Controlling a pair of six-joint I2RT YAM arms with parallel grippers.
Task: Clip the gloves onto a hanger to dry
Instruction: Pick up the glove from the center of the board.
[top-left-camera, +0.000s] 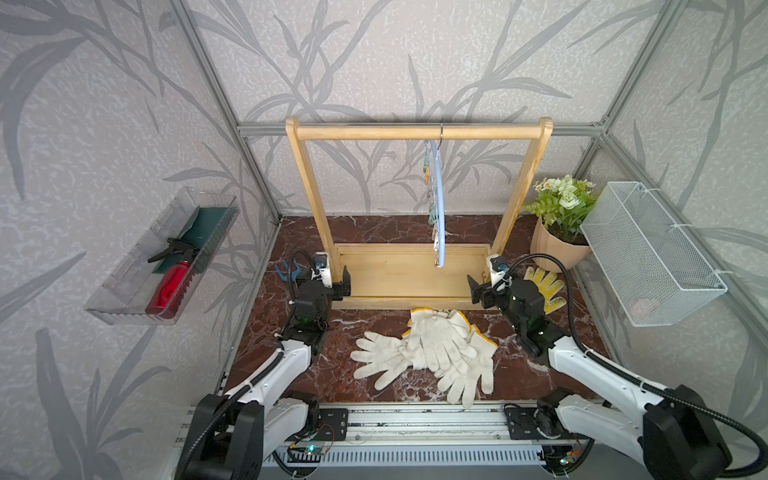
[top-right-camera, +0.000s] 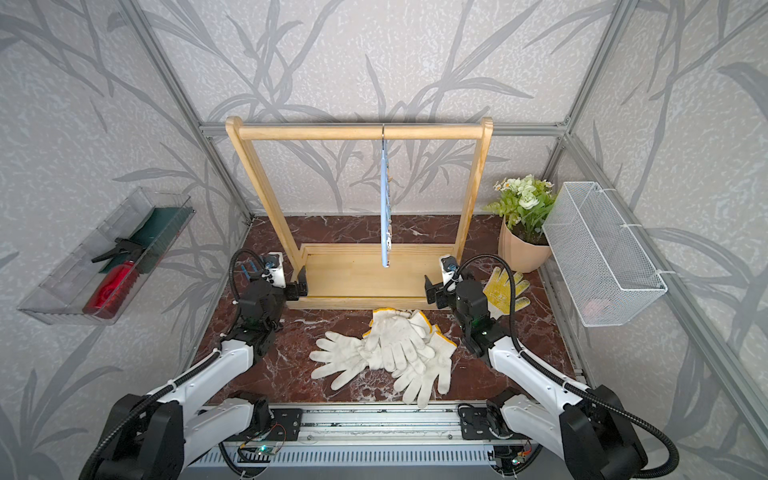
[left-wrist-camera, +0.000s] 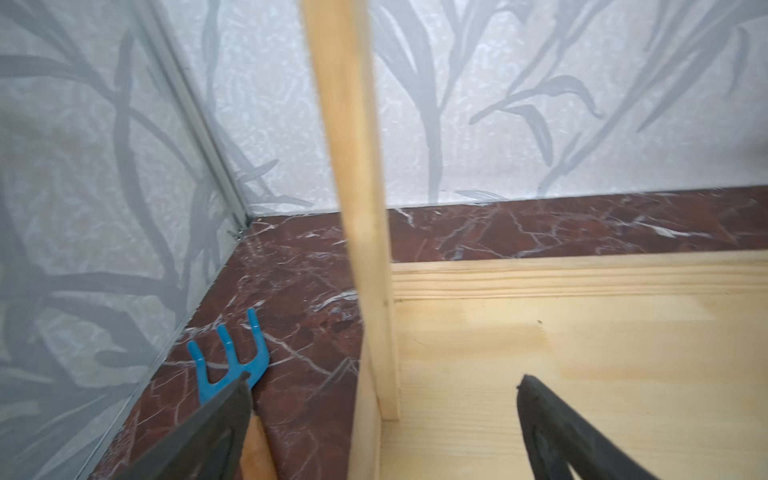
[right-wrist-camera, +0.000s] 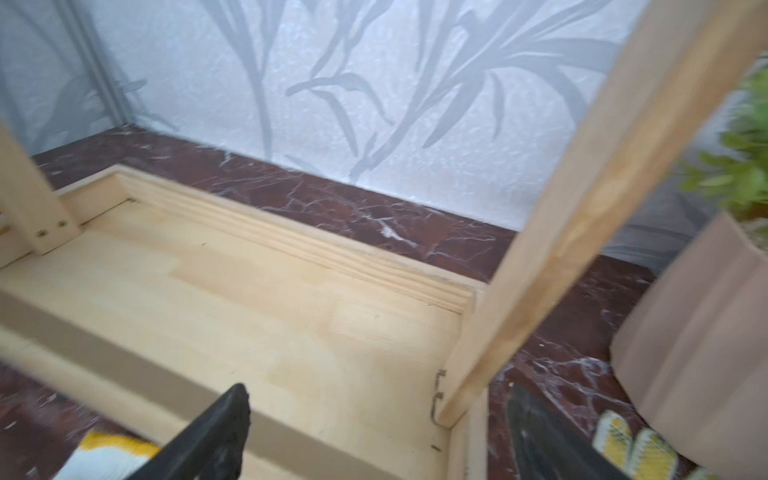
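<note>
Closest to the lens, the metal rail (top-left-camera: 415, 417) carries both arm bases at the tabletop's (top-left-camera: 328, 386) near edge. Largest on the tabletop is the wooden rack (top-left-camera: 415, 133). The left claw (top-left-camera: 344, 287) sits at one front corner of its base and the right claw (top-left-camera: 477, 291) at the other, both spread wide and holding nothing.

The gloves (top-left-camera: 436, 349) lie in a loose, overlapping pile behind and between the claws, back towards the arm bases and nearer the right claw. Most cuffs face the claws and the fingers run away from them, so their long axes run roughly from claw to base. One glove (top-left-camera: 376, 359) on the left claw's side lies crosswise, with its fingers splayed outward.

The hanger (top-left-camera: 441, 216) hangs from the rack's top bar, above and ahead of both claws and somewhat towards the right one. It is seen edge-on, so its long axis probably points from wall to arms. Small clips (top-left-camera: 430, 199) hang along it.

Either claw must draw back to reach a cuff, and the right looks better placed.
</note>
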